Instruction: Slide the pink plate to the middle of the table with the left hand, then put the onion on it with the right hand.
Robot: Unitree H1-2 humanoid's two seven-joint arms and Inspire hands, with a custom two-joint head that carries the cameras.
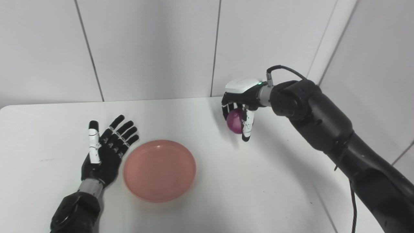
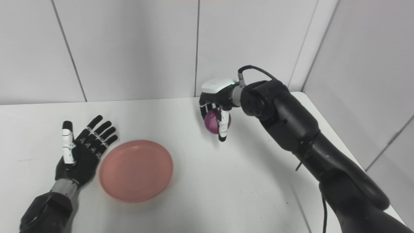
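Nearest, the pink plate (image 1: 159,170) lies left of centre on the table (image 1: 258,194), empty, ready to receive. Just beside its left rim the left hand (image 1: 105,152) hovers open, fingers spread, holding nothing. Farther right, the right hand (image 1: 241,111) grips the onion (image 1: 234,121) aloft, apparently for carrying over.

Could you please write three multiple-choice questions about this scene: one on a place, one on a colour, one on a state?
1. Where is the plate?
A. just right of the left hand
B. under the right hand
C. against the back wall

2. What colour is the onion?
A. white
B. purple
C. yellow

3. What is the state of the right hand?
A. open and flat on the table
B. shut on nothing
C. shut on the onion, above the table

Key: 1 A, the plate lies beside the open left hand. 2 B, the onion looks purple. 3 C, the fingers wrap around it, off to the plate's right.
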